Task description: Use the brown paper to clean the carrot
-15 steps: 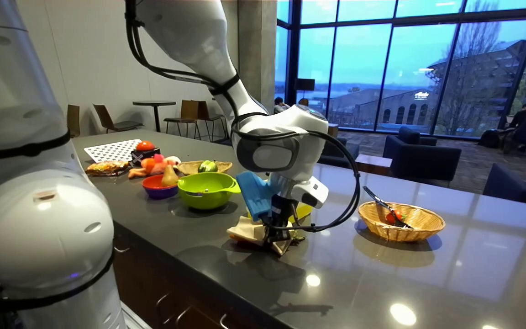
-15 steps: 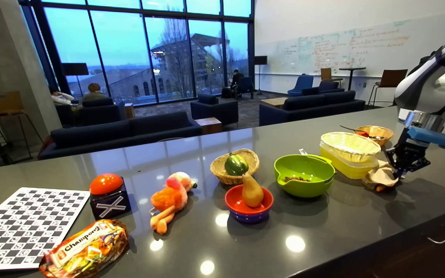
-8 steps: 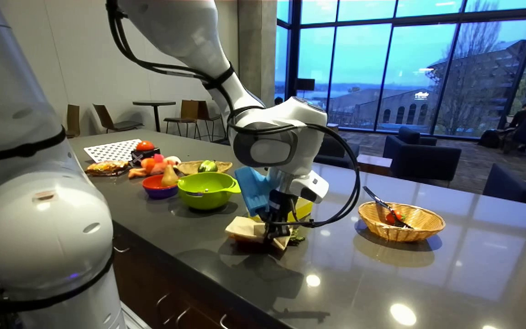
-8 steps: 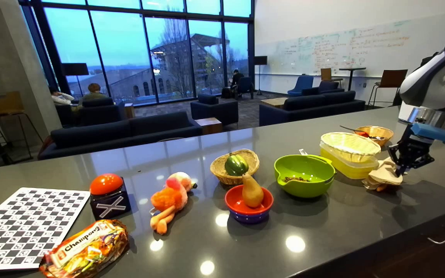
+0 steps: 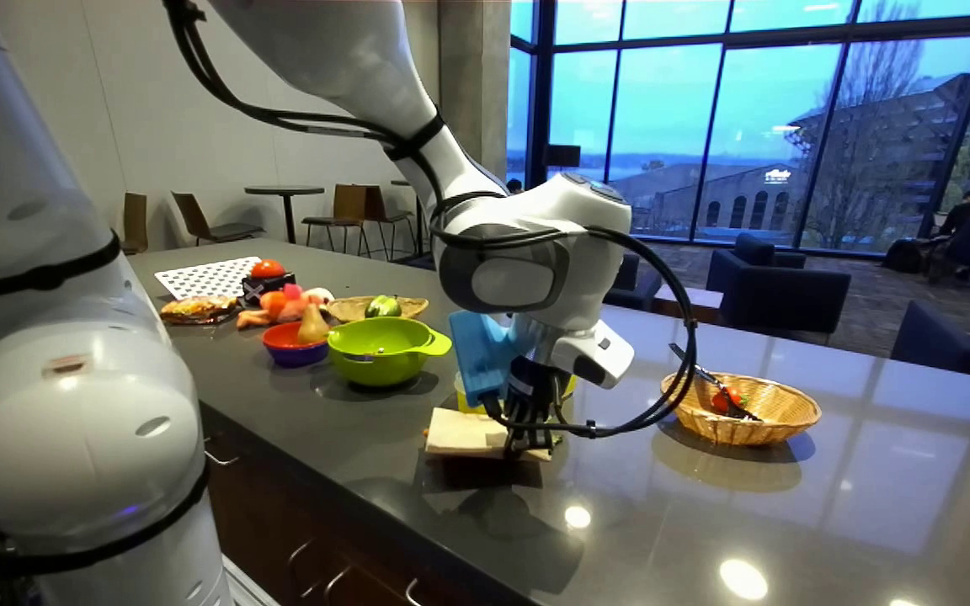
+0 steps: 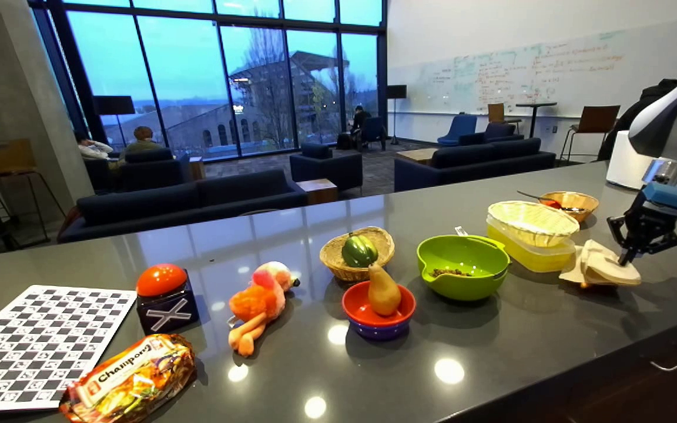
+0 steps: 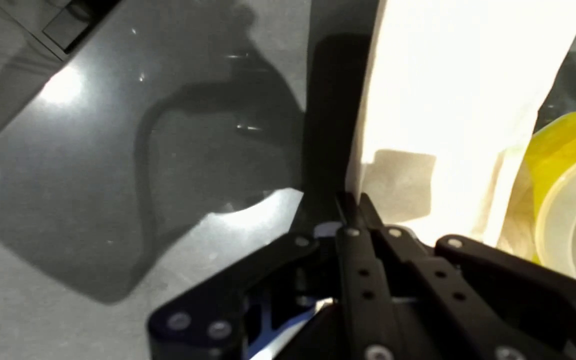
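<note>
The brown paper is a folded tan napkin; it shows in both exterior views (image 5: pixel 461 431) (image 6: pixel 600 264) and, very bright, in the wrist view (image 7: pixel 448 90). My gripper (image 7: pixel 355 202) is shut on the near edge of the paper. In both exterior views the gripper (image 5: pixel 527 444) (image 6: pixel 625 258) points down at the paper, low over the counter. The carrot (image 6: pixel 585 286) is mostly hidden under the paper; only a small orange bit shows below the paper's edge in an exterior view. In the wrist view the carrot is hidden.
A yellow tub (image 6: pixel 532 252) with a pale basket on it stands right beside the paper. A green bowl (image 5: pixel 377 358) is beyond it. A wicker basket (image 5: pixel 742 433) with a tomato and a black utensil stands to one side. The counter's edge (image 5: pixel 342 497) is on the robot's side.
My gripper has drawn the paper away from the yellow tub, towards the robot's side. The paper's edge has straightened, and less of the orange carrot and its green top shows.
</note>
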### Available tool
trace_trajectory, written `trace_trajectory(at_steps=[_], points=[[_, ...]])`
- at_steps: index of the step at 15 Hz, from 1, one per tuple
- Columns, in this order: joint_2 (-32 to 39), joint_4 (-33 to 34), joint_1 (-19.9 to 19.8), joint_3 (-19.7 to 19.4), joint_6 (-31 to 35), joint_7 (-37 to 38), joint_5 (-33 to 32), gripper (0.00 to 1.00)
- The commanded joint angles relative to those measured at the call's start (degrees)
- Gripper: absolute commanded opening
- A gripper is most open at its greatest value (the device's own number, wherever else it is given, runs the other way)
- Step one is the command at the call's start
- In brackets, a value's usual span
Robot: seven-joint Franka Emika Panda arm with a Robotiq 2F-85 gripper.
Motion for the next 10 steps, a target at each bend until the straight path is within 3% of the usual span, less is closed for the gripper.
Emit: trace_trajectory(at_steps=[1, 10], points=[[-0.4, 0.7, -1.5, -0.9, -0.9, 1.9, -1.5, 0.00], [2.3, 5.4, -3.3, -2.3, -1.3, 4.5, -3.4, 0.00]])
